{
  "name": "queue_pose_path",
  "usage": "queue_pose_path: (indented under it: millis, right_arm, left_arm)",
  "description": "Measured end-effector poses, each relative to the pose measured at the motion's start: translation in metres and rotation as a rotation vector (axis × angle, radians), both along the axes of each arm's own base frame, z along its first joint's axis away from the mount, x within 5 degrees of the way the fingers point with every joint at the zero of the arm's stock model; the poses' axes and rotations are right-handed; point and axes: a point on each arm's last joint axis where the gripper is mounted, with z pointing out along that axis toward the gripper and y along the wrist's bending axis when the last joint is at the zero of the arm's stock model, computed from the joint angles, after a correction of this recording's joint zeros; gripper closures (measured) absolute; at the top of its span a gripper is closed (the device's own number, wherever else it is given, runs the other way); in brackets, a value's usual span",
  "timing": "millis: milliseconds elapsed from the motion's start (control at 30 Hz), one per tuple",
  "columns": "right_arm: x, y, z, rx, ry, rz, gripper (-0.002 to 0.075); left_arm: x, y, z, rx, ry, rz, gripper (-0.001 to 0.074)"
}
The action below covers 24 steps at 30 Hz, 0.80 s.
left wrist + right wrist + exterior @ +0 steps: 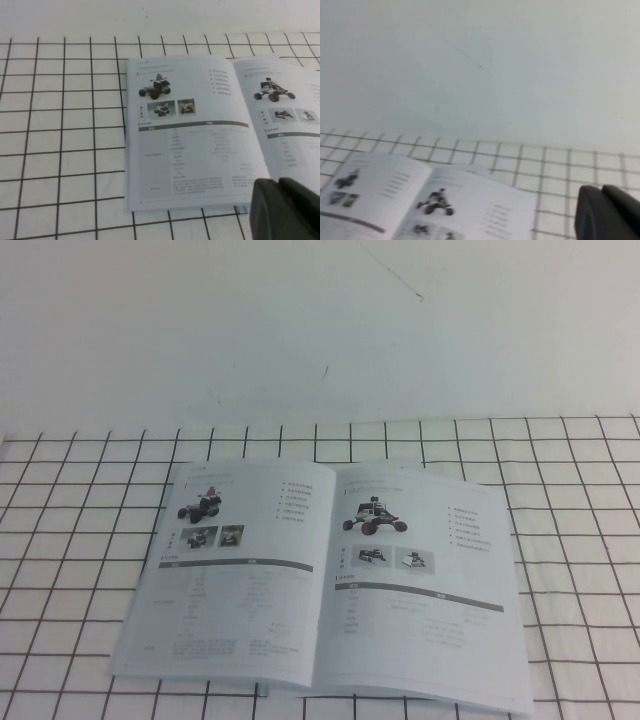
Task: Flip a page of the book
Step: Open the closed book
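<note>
Book (320,585) open flat on gridded desk (80,540), spine running toward back wall, glossy white pages, rover photos. Left hand (285,210), right hand (607,212): dark edges only, grip unreadable.

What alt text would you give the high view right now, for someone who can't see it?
The book lies open and flat on a white table with a black grid, showing two pages of small wheeled-robot photos and tables. Neither the left gripper nor the right gripper appears in this view, and the right-hand page lies flat, untouched.
</note>
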Motion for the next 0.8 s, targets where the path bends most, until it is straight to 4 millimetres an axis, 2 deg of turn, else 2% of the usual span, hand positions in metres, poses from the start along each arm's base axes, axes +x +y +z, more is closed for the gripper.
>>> queue_pose_path:
  millis: [133,267,433,567,800]
  right_arm:
    - [0.023,0.012,-0.02,0.179,0.153,0.048,0.0728]
    - [0.042,0.021,-0.041,0.154,0.295,0.153,0.0728]
    - [0.055,0.034,-0.056,0.076,0.359,0.359,0.0728]
    - [0.061,0.04,-0.065,0.084,0.413,0.447,0.0728]
    - [0.063,0.052,-0.061,0.142,0.345,0.612,0.0728]
  left_arm:
    - [0.006,-0.004,-0.001,-0.045,0.029,-0.022,0.0737]
    - [0.02,-0.008,-0.003,-0.053,0.068,-0.055,0.0737]
    - [0.053,-0.017,-0.01,-0.07,0.127,-0.143,0.0737]
    - [0.086,-0.028,-0.024,-0.099,0.208,-0.256,0.0737]
    - [0.134,-0.046,-0.052,-0.236,0.324,-0.419,0.0737]
